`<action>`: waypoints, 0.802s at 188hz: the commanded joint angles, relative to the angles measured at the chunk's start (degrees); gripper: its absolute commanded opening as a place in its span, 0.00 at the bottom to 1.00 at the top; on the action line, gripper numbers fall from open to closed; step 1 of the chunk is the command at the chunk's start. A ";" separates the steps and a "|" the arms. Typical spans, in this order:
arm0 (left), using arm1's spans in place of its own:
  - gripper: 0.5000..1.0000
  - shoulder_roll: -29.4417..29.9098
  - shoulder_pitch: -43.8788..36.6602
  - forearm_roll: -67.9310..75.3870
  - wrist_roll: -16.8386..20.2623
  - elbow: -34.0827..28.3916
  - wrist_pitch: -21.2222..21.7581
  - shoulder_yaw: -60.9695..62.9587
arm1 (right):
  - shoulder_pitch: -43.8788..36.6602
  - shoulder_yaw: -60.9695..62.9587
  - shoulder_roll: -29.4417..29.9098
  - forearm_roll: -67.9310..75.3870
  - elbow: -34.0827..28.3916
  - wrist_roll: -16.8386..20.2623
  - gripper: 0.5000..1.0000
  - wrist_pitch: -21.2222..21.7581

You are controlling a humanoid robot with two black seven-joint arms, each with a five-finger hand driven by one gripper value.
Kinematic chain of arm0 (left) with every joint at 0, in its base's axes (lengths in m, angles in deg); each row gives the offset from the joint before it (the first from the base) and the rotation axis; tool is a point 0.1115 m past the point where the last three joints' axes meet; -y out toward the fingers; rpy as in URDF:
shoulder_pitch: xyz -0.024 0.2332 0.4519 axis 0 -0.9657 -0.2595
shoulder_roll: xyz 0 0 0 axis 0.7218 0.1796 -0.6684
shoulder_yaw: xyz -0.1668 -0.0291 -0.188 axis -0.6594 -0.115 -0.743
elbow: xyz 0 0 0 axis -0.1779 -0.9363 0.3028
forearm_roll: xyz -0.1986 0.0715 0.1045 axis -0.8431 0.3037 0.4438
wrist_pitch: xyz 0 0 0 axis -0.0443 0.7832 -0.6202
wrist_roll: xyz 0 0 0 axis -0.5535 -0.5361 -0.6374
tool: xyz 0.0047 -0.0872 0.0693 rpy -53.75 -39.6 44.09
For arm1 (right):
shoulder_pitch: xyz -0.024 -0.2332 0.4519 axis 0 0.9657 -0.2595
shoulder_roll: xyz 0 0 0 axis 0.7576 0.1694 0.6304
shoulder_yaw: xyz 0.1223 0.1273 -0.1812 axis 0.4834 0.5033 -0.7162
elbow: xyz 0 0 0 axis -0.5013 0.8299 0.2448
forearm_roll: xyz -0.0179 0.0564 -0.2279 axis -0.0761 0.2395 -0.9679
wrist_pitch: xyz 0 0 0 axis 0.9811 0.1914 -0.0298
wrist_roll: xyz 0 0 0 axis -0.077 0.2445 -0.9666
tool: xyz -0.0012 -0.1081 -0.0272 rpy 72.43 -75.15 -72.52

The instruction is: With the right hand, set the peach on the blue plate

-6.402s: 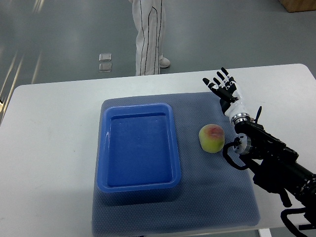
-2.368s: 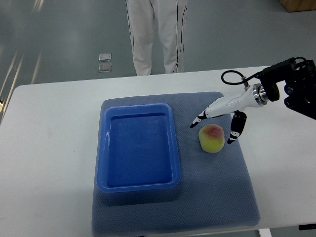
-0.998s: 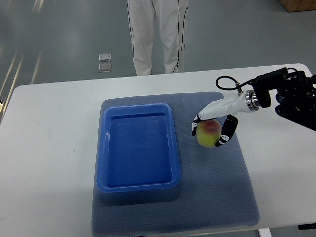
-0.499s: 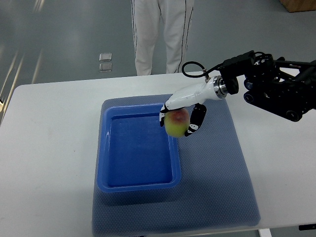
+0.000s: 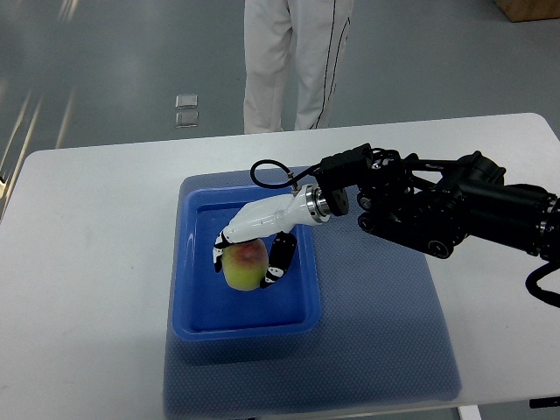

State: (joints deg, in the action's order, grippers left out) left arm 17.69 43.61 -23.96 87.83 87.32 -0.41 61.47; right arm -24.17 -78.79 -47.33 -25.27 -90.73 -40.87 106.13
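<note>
Yellow-green with a red blush, the peach (image 5: 244, 264) sits in the curled fingers (image 5: 277, 260) of the right hand (image 5: 255, 245), which clasp it from both sides over the middle of the blue plate (image 5: 197, 325). That plate lies on a grey-blue mat (image 5: 385, 332) on the white table (image 5: 87, 289), and a person's white trouser legs (image 5: 293, 61) stand beyond the far edge.

A white table (image 5: 96, 262) carries a grey-blue mat (image 5: 385, 350), with the blue plate (image 5: 188, 297) on the mat.
</note>
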 commanded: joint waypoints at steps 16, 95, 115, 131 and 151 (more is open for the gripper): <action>1.00 0.00 0.01 0.00 0.00 0.00 0.00 0.00 | 1.29 0.00 0.19 0.01 0.12 0.00 0.51 -1.84; 1.00 0.00 0.01 0.00 0.00 0.00 0.00 0.00 | 3.05 0.00 0.72 0.10 0.12 0.00 0.79 -3.07; 1.00 0.00 0.01 0.00 0.00 0.00 0.00 0.00 | 3.05 0.00 0.45 0.10 0.12 0.00 0.79 -3.16; 1.00 0.00 0.01 0.00 0.00 0.00 0.00 0.00 | 3.05 0.08 0.37 0.10 0.12 0.00 0.79 -3.16; 1.00 0.00 0.01 0.00 0.00 0.00 0.00 0.00 | 2.96 0.17 0.10 0.19 0.12 0.00 0.79 -3.16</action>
State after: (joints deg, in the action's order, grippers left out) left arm 17.69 43.62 -23.96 87.83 87.32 -0.41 61.48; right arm -21.13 -78.72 -47.00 -25.16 -90.61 -40.87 102.99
